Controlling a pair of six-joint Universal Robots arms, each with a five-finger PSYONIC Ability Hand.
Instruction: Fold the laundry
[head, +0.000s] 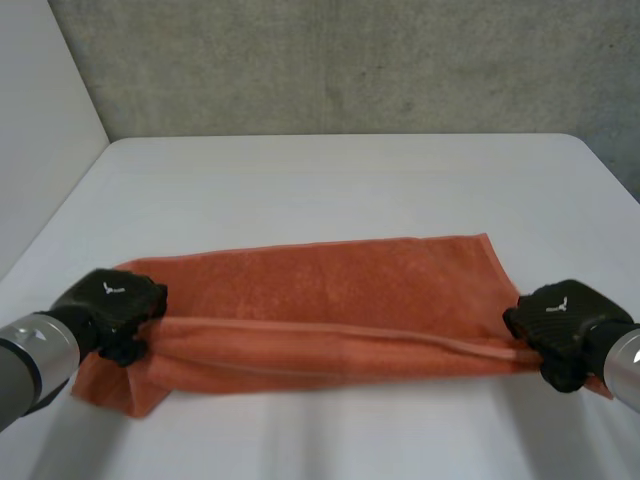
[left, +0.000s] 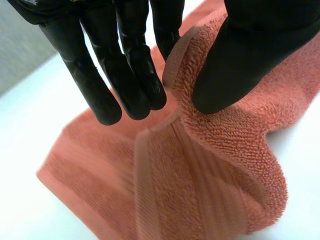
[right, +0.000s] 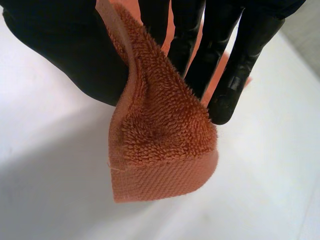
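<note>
At the lower left of the head view my left hand (head: 112, 300) sits low over the table (head: 330, 170), with its straight fingers (left: 132, 75) and thumb pinching the near edge of the towel (head: 330, 290) by that end. At the lower right my right hand (head: 560, 318) is just as low, thumb and fingers nipping the other end's corner, which hangs from the grip with its woven hem showing. The orange terry towel lies across the lower middle of the frame, 1 long band drawn between the 2 hands, its far part flat on the table.
</note>
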